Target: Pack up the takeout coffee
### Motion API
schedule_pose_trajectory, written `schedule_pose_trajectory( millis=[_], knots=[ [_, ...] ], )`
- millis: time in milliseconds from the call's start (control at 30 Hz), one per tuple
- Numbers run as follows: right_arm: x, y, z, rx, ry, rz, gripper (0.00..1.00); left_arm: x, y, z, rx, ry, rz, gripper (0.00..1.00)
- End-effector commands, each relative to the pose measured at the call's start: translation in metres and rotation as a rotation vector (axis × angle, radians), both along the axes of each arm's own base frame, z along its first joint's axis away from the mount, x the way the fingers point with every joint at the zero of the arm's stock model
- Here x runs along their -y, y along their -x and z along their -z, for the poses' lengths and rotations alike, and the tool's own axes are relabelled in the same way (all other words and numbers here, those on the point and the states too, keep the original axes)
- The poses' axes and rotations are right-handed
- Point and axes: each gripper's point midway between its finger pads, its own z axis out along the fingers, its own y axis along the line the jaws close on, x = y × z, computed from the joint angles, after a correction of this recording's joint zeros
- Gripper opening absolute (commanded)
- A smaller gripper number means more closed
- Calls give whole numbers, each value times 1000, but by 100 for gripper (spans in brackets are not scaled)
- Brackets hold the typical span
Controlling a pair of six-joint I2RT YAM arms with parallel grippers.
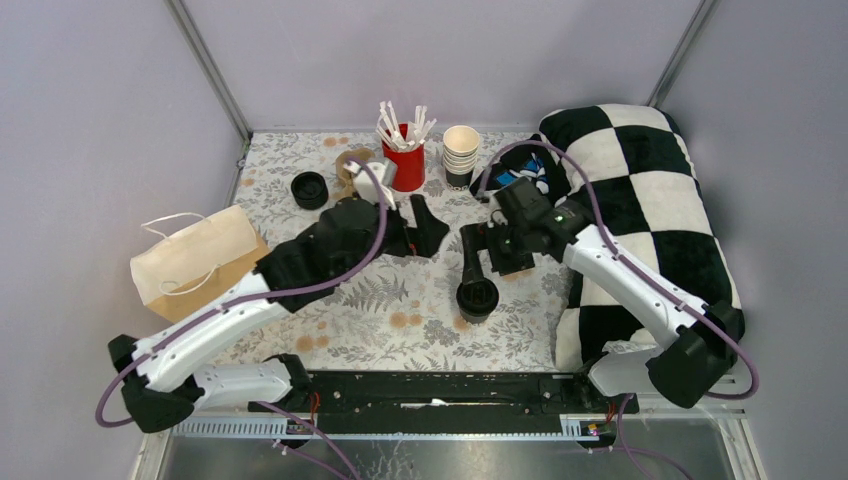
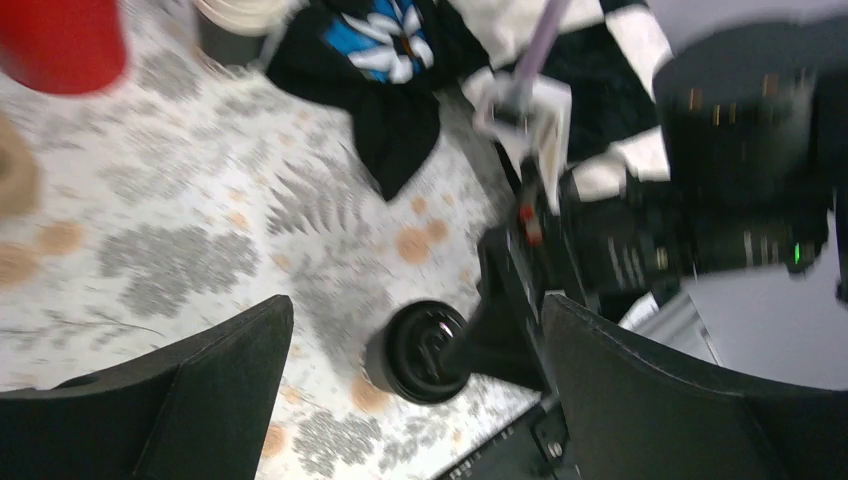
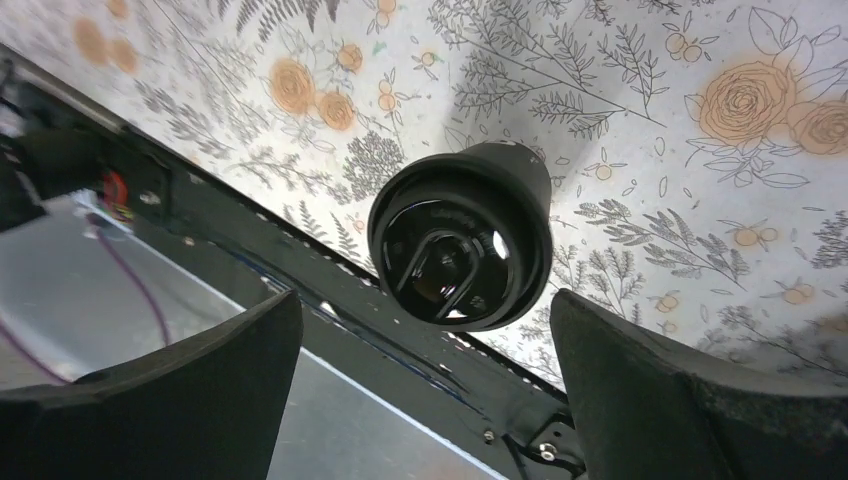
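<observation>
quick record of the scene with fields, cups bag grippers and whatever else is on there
lidded cup: upright on the table, front centre
loose black lids: stacked, back left, apart from both arms
paper bag: left edge of the table, lidded cup outside it
right gripper: open, aimed at lidded cup, not gripping it
left gripper: open, holding nothing
other: red cup of white sticks, stack of cream cups, checkered cushion

Plain lilac-grey walls (image 1: 420,60) close me in on three sides, with slim metal posts (image 1: 212,75) in the far corners. My bench (image 1: 400,325) wears a white cloth (image 1: 520,335) printed with grey ferns and orange roses, evenly lit.
</observation>
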Motion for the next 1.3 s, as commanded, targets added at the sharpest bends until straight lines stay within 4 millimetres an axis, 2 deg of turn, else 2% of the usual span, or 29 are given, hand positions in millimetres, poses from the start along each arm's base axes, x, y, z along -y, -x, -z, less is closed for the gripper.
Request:
schedule_pose_trajectory(
  millis=[0,67,167,300,500,600,700,833,1167,1267],
  knots=[
    [11,6,4,80,269,-30,100,-52,-22,-45,151,-40,-197,99],
    [-2,13,11,87,321,-79,100,-68,-23,-55,172,-47,-250,99],
    [-19,25,20,105,395,-140,100,-78,-23,-59,187,-51,-267,99],
    [-14,22,23,156,536,-141,100,-80,-25,-51,167,-88,-257,99],
    [-16,17,19,181,529,-112,97,-80,-26,-42,151,-102,-253,99],
    [-22,15,15,202,483,-93,99,-81,-27,-40,154,-109,-247,99],
    [-24,17,18,182,473,-89,100,-82,-29,-37,149,-119,-244,99],
    [-17,16,32,159,500,-60,93,-85,-31,-40,153,-117,-243,99],
    [-4,15,47,127,488,-15,77,-89,-34,-40,145,-115,-239,99],
    [11,2,44,136,498,53,72,-89,-36,-41,145,-115,-239,99]
  ],
)
